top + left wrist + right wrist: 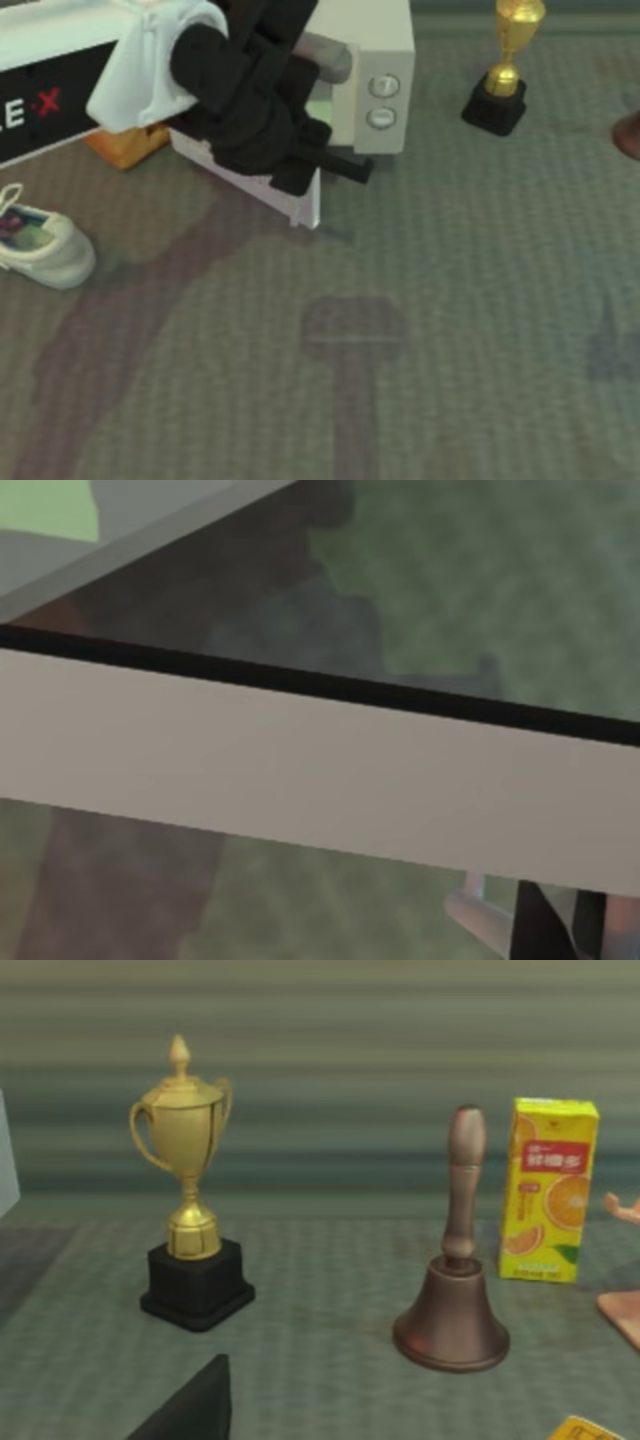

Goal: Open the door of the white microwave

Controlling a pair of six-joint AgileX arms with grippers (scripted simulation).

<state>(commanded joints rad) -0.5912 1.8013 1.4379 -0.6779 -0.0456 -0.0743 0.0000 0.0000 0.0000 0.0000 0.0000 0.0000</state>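
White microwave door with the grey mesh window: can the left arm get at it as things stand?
Probably yes: the left gripper is already at the swung-out white door's free edge, in front of the white microwave, nothing between.

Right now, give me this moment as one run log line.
left gripper: at door's free edge | door: swung partly open | white microwave: top left | right arm: out of view

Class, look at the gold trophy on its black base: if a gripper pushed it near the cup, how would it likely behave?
The gold trophy looks tall and narrow-stemmed over a small black base, so a high push would probably tip it. It looks rigid, and its glossy cup may be slippery.
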